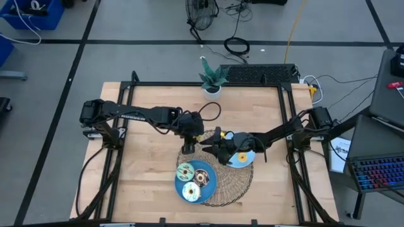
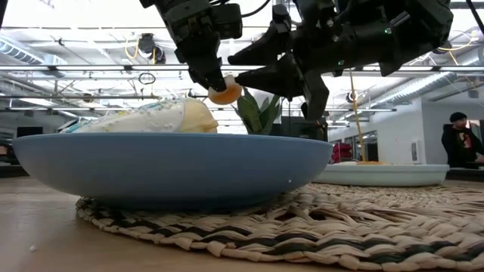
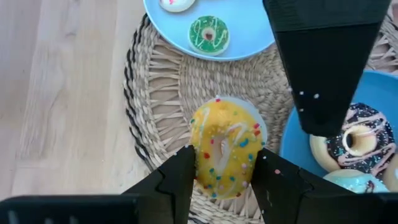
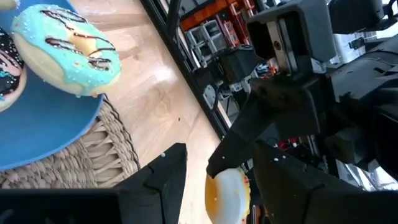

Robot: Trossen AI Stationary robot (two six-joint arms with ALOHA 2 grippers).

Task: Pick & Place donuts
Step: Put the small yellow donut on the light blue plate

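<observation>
The left gripper [image 3: 221, 171] pinches a yellow sprinkled donut [image 3: 226, 148] above the woven mat [image 3: 168, 93], seemingly for handover. The right gripper [image 4: 217, 171] waits alongside, jaws spread.

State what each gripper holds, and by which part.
Left gripper pinches the yellow donut across its outer edges, lifted above the mat. Right gripper holds nothing.

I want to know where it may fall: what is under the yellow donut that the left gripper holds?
Under the yellow donut, held in the left gripper, lies the woven mat, between two blue plates. The donut covers the mat right beneath it.
</observation>
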